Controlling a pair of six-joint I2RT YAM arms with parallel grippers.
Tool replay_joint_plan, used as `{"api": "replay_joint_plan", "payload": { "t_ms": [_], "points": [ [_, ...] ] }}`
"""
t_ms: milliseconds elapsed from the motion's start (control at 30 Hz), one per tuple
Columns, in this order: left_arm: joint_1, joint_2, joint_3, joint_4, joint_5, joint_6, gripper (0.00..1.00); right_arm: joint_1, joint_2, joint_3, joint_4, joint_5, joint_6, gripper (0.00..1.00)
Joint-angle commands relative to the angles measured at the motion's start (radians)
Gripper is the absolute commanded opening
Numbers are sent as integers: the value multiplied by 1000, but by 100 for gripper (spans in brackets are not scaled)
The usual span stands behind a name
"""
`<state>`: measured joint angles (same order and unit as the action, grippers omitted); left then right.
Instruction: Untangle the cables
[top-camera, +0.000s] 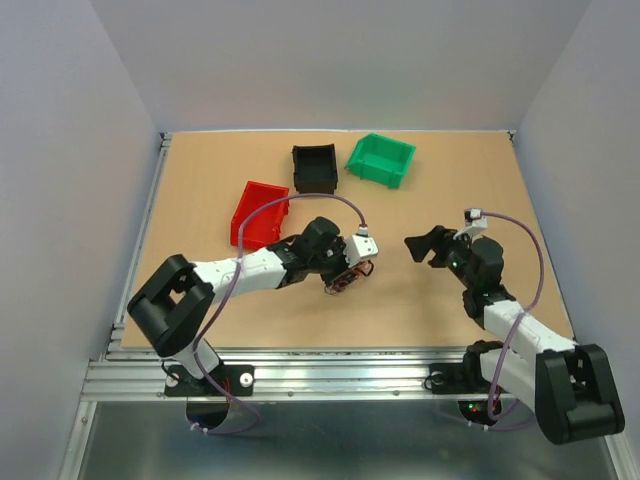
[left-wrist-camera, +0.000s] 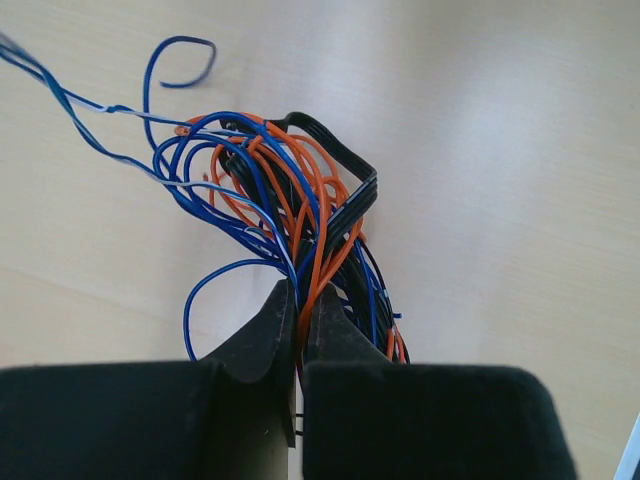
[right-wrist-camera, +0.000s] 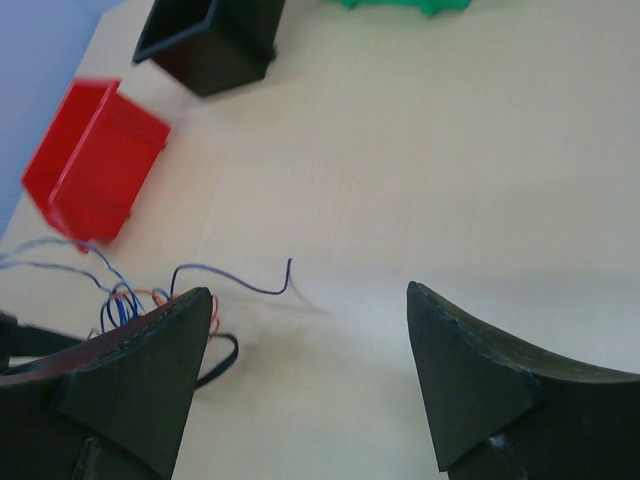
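The cables (left-wrist-camera: 280, 190) are a tangled bunch of thin blue, orange and black wires lying on the tan table. My left gripper (left-wrist-camera: 298, 300) is shut on them, and orange strands run down between its two closed jaws. From above, the left gripper (top-camera: 352, 266) sits over the small bundle of cables (top-camera: 344, 281) near the table's middle. My right gripper (top-camera: 424, 245) hangs to the right of the bundle, apart from it. In the right wrist view that gripper (right-wrist-camera: 308, 290) stands open with bare table between its fingers. The cables (right-wrist-camera: 130, 300) lie beside its left finger, with one blue strand (right-wrist-camera: 240, 282) reaching toward the gap.
A red bin (top-camera: 258, 212) stands upright just behind the left arm. A black bin (top-camera: 314, 167) and a green bin (top-camera: 381, 159) stand farther back. Grey walls close off the table's left, right and far sides.
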<state>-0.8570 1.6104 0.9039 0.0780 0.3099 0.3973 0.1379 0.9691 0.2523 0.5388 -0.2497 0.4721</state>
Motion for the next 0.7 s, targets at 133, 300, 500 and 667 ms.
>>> {"api": "replay_joint_plan", "payload": {
  "t_ms": [133, 300, 500, 667],
  "points": [
    [9, -211, -123, 117, 41, 87, 0, 69, 178, -13, 294, -385, 23, 82],
    [10, -288, -154, 131, 67, 84, 0, 190, 226, -39, 427, -396, 11, 88],
    [10, -354, -200, 140, 54, 98, 0, 356, 292, 2, 451, -307, 5, 83],
    [10, -394, -212, 132, 101, 107, 0, 425, 393, 59, 501, -263, -7, 80]
  ]
}}
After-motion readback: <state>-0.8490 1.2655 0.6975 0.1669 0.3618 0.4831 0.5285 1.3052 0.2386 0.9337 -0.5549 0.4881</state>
